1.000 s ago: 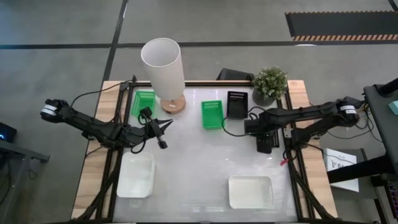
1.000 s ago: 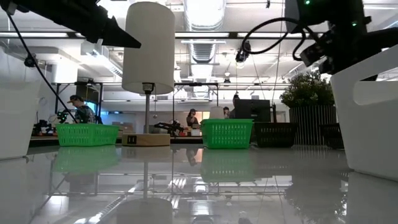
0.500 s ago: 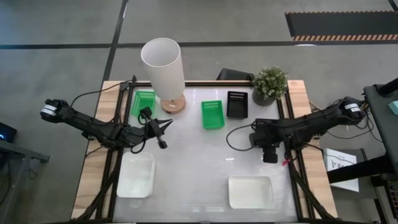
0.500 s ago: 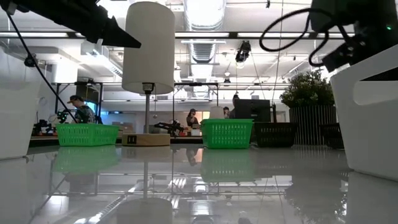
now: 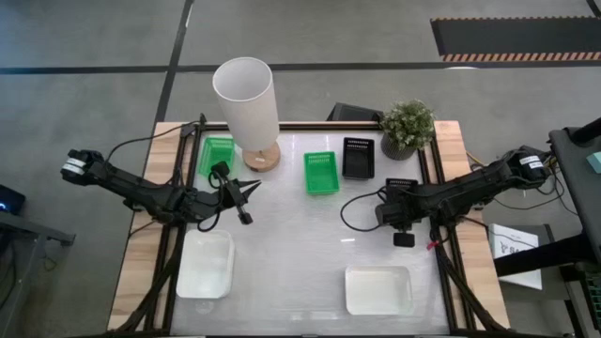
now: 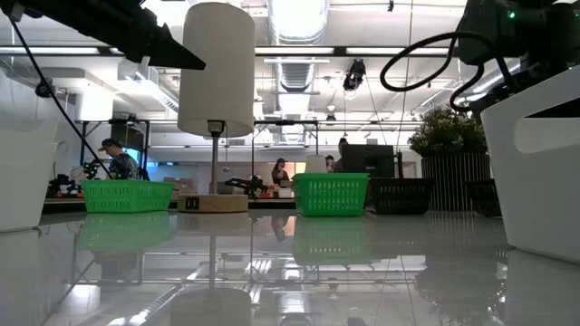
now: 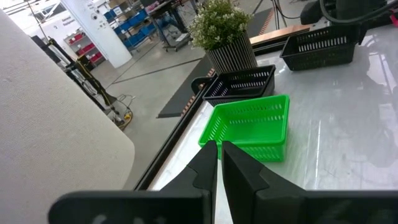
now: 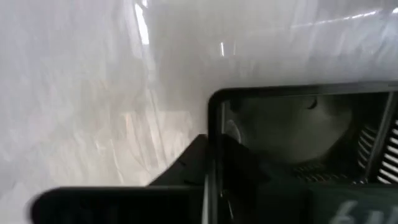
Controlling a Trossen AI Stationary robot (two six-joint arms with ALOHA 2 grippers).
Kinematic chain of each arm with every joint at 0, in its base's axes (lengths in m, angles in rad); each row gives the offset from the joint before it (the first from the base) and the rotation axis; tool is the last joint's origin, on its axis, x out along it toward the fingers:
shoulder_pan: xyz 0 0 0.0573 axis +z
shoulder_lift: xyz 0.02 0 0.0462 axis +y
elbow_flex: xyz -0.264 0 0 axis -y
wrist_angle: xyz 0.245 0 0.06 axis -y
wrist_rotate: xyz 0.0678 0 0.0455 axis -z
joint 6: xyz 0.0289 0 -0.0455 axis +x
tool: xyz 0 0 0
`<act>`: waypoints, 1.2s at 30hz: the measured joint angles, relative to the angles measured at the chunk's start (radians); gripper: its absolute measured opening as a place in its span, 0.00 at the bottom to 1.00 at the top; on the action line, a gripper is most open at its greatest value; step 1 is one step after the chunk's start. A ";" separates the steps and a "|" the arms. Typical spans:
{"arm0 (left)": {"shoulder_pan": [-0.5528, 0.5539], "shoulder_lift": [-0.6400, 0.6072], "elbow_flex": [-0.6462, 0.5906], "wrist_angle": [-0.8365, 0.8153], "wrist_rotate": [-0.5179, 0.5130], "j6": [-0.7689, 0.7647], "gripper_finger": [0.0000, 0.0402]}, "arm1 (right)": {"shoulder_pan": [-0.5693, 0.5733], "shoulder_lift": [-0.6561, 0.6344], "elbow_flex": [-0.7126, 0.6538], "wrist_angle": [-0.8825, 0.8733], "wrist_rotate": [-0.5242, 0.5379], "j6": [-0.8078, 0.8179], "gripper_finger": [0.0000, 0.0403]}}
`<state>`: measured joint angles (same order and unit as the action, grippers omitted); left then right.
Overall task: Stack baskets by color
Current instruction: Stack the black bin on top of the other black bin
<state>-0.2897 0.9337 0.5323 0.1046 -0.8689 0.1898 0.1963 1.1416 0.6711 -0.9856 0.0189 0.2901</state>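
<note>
On the glossy white surface, no legible writing; your right claw grips a black basket's wall near the right edge, left claw clenched empty, workshop behind.

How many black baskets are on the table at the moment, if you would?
2: one black basket stands at the table's far edge beside the plant; the second black basket sits under the right gripper, partly hidden.
</note>
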 joint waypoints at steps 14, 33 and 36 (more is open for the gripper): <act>0.000 0.001 -0.002 0.000 0.000 0.000 0.02 | 0.016 0.001 0.348 -0.111 0.035 0.053 0.02; 0.000 0.002 -0.006 0.001 0.000 -0.001 0.02 | -0.079 0.336 0.851 -0.264 0.336 -0.284 0.02; 0.000 0.002 -0.007 0.000 0.000 -0.009 0.02 | -0.140 0.401 0.881 -0.271 0.357 -0.343 0.02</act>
<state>-0.2901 0.9352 0.5255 0.1051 -0.8688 0.1810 0.0567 1.5426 1.5521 -1.2568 0.3762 -0.0526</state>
